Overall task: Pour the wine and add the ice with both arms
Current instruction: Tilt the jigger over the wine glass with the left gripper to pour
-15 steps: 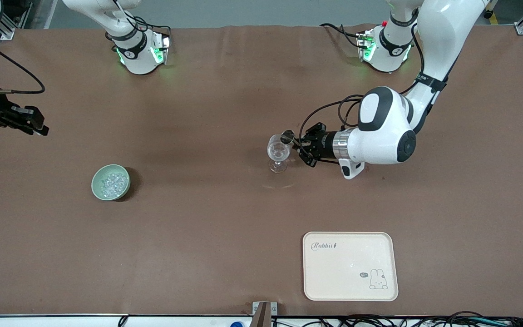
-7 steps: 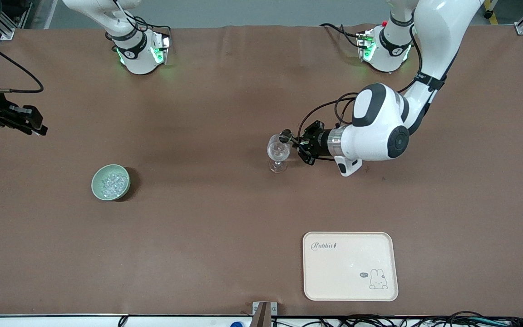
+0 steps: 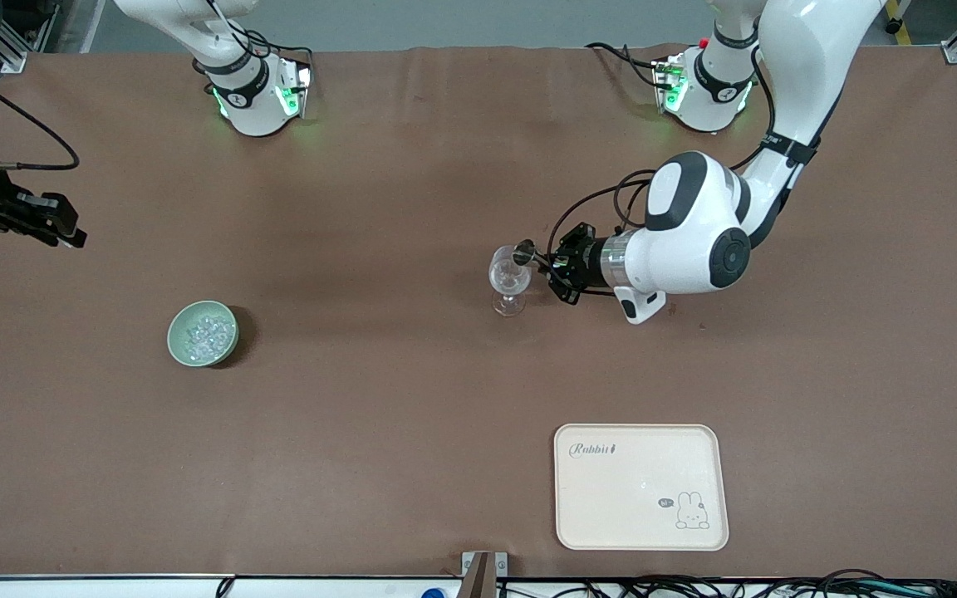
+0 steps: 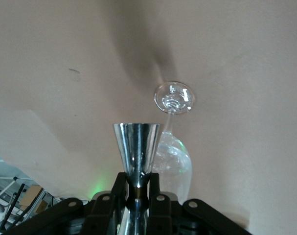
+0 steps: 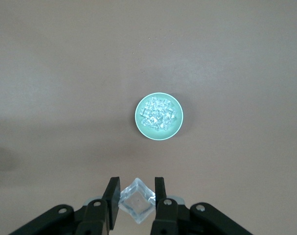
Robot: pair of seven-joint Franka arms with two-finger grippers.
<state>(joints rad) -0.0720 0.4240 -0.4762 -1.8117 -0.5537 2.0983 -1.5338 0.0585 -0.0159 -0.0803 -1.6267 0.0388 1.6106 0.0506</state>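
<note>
Table: brown covering (image 3: pixel 412 399), creased toward the arm bases.
Tray: cream tray (image 3: pixel 640 486) with rabbit print, nearer the front camera than the stemmed glass (image 3: pixel 509 282).
Left gripper: the left gripper (image 3: pixel 547 267), just beside the glass rim, clamped on a steel jigger (image 4: pixel 136 149) tipped over the glass.
Bowl: pale green bowl (image 3: pixel 203 333) of ice (image 3: pixel 208 334), well apart from the glass, toward the right arm's end.
Right gripper: the right gripper (image 5: pixel 137 196), high over the table near the bowl, pinching one ice cube (image 5: pixel 137 200).

Left arm (image 3: pixel 694 241) bent low toward nine o'clock, left gripper (image 3: pixel 547 264) clamped on the jigger, right gripper (image 3: pixel 55 224) raised at table's edge, closed on an ice cube.
</note>
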